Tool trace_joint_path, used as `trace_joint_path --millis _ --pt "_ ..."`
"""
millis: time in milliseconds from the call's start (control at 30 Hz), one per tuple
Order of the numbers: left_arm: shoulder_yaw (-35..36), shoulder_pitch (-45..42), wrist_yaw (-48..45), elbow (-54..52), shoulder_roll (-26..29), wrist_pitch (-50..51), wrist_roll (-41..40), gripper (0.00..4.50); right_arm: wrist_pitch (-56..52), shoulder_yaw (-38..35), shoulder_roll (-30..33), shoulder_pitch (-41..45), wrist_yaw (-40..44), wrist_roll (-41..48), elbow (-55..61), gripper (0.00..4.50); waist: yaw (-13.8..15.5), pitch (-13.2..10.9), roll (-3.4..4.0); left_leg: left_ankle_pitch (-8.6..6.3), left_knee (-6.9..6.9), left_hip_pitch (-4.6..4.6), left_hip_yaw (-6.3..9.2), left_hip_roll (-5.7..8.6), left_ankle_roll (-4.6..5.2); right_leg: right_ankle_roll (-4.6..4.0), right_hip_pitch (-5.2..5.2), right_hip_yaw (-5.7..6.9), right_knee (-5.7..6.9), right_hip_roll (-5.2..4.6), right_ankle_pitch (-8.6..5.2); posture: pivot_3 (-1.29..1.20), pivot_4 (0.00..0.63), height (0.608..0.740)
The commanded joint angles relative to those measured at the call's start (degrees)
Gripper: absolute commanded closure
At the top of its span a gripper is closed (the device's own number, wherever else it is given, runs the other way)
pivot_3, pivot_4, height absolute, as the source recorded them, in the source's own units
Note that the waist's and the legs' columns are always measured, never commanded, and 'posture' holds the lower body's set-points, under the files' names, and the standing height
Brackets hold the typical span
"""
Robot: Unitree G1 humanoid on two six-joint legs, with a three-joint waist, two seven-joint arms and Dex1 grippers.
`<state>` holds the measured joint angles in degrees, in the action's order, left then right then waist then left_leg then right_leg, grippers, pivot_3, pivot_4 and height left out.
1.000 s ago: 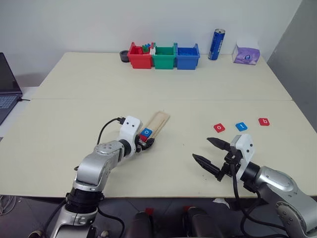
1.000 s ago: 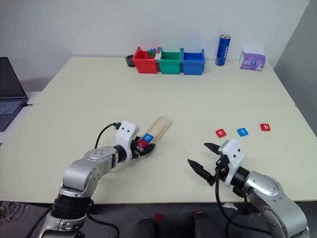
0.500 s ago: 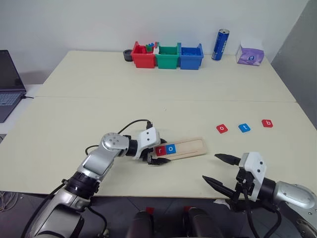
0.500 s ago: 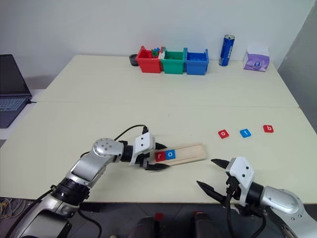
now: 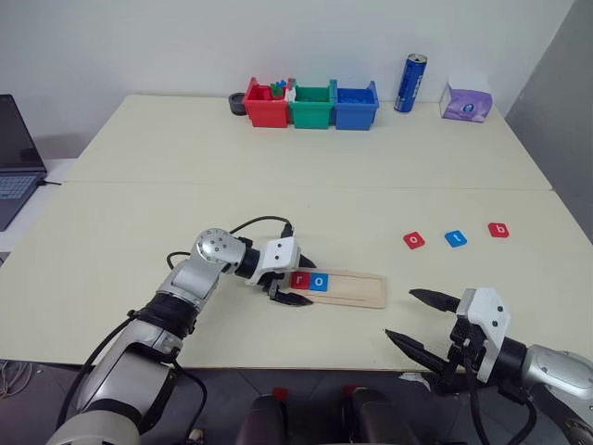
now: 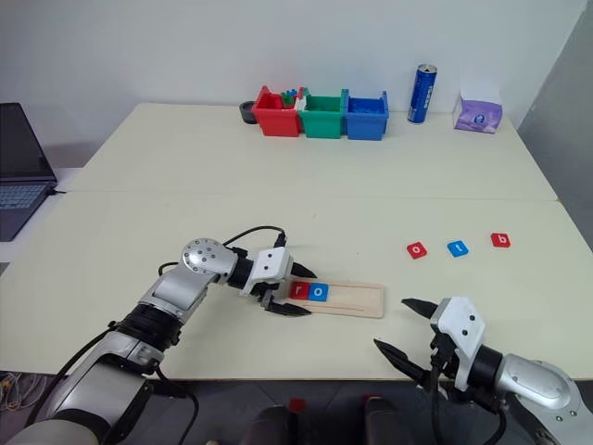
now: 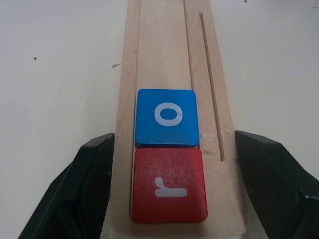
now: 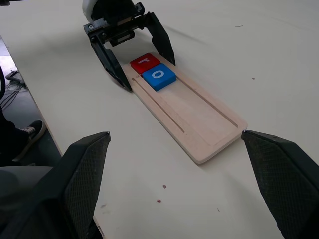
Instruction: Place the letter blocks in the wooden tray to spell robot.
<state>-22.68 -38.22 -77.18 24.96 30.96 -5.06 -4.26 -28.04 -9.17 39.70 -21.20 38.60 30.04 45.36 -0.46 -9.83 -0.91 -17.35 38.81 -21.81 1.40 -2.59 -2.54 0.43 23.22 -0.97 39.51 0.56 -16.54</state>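
Cream surface [image 5: 139,213] carries the long pale wooden tray [image 5: 347,286] near its front edge, long axis running left to right. Left gripper [image 5: 289,282] clamps its left end beside red "r" [image 5: 299,280] and blue "o" [image 5: 319,281] tiles. Right gripper [image 5: 422,320] gapes wide, empty.

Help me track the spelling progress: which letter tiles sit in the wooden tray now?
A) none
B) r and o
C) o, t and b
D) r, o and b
B: a red r tile and a blue o tile lie side by side in the wooden tray.
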Motion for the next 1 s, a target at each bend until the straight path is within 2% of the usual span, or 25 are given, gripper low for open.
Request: trace_joint_path --millis 33,133,167,233,567,1000 --pt "0.0 0.3 0.1 0.3 -0.9 -0.6 1.3 1.12 0.0 -1.3 0.3 0.6 -0.1 0.9 2.2 0.00 0.0 0.0 0.00 0.00 0.00 0.00 0.00 0.00 0.00 0.00 0.00 -0.01 0.00 0.00 0.00 0.00 0.150 0.740" --pt "0.1 0.6 0.7 -0.1 -1.1 2.7 1.7 1.12 -0.1 -1.3 0.5 1.0 -0.1 1.0 2.1 0.00 0.1 0.0 0.01 0.00 0.02 0.00 0.00 0.00 0.00 0.00 -0.01 -0.01 0.01 0.00 0.00 0.00 0.150 0.740" --pt "0.5 0.7 1.0 -0.3 -1.2 3.9 1.5 0.40 -0.2 -1.2 0.5 1.1 -0.2 1.0 2.1 0.00 0.1 0.0 0.01 0.00 0.03 0.00 0.00 0.01 0.00 0.00 -0.02 0.00 0.01 0.00 0.00 0.00 0.150 0.740" --pt "0.7 0.8 0.5 -0.9 -1.4 5.4 1.2 0.02 -0.3 -1.2 0.6 1.3 -0.1 1.1 2.0 0.00 0.1 0.0 -0.01 0.00 0.03 0.00 0.01 0.00 0.00 0.00 -0.02 0.00 0.01 0.00 0.00 0.00 0.150 0.740" --pt "3.4 0.2 0.4 -2.5 -1.7 6.4 -1.0 0.02 -0.3 -1.5 1.0 3.2 0.7 1.4 0.8 0.00 0.1 0.0 -0.01 0.00 0.04 -0.01 0.02 0.00 0.00 -0.05 -0.02 0.00 0.03 0.00 0.03 0.00 0.150 0.740" --pt "6.2 0.9 -1.4 -10.4 0.4 11.5 -4.3 0.02 -0.5 -7.3 1.3 6.3 1.5 4.2 -3.4 0.00 0.1 0.0 -0.01 0.00 0.06 -0.01 0.04 -0.01 0.00 -0.26 -0.01 -0.01 0.05 0.00 0.15 0.00 0.150 0.740"
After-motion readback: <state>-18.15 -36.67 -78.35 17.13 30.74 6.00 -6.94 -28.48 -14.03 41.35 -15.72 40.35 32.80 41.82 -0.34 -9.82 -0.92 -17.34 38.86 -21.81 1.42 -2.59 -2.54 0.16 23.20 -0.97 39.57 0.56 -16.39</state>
